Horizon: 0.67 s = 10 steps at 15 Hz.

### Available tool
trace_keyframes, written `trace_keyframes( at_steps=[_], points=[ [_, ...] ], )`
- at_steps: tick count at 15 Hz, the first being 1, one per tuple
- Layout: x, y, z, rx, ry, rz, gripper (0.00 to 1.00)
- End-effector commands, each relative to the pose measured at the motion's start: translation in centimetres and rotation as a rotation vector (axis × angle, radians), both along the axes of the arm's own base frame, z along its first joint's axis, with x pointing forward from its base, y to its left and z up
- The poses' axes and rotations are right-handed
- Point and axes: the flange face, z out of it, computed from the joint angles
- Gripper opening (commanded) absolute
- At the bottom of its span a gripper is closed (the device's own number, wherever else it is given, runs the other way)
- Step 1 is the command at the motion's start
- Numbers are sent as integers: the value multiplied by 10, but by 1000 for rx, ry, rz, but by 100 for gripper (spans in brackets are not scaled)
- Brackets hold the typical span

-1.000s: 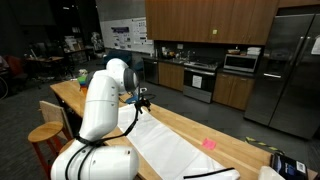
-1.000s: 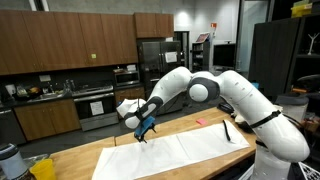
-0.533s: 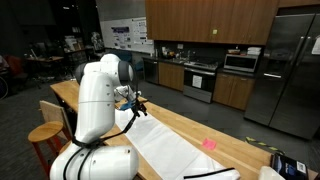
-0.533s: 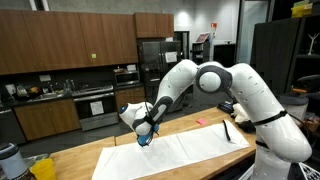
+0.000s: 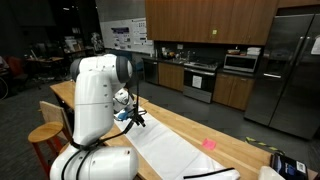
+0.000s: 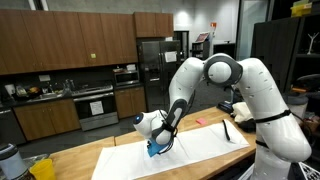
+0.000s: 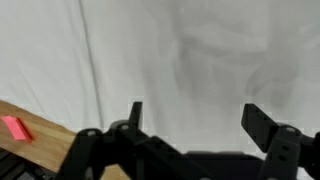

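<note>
My gripper [image 7: 198, 115] is open and empty, its two black fingers spread wide. It hangs low over a long white cloth [image 7: 180, 50] that lies flat along a wooden table [image 5: 185, 127]. In both exterior views the gripper [image 5: 135, 117] [image 6: 158, 148] points down over the cloth [image 5: 165, 150] [image 6: 205, 147], close to its surface; I cannot tell whether it touches. A small pink item [image 7: 16, 128] lies on the bare wood beside the cloth, and it also shows in both exterior views [image 5: 209, 144] [image 6: 198, 122].
A black stick-like object [image 6: 228, 130] lies on the cloth. A dark box [image 5: 285, 165] sits at the table's end. Wooden stools [image 5: 45, 132] stand beside the table. Kitchen cabinets, an oven and a steel fridge [image 5: 290, 70] line the back wall.
The arm has swung along the cloth and lowered. The gripper has moved down, closer to the cloth surface. It has stayed open and empty.
</note>
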Motion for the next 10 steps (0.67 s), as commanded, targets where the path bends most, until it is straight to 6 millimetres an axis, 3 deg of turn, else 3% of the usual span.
trace_keyframes(
  at_steps=[1,6,8,10],
  points=[
    [2,2,2,4,-2,0,100],
    [7,6,4,8,-8,1,100],
    [13,22,4,35,19,27,100],
    [30,37,11,185,-11,-64,100]
  ],
)
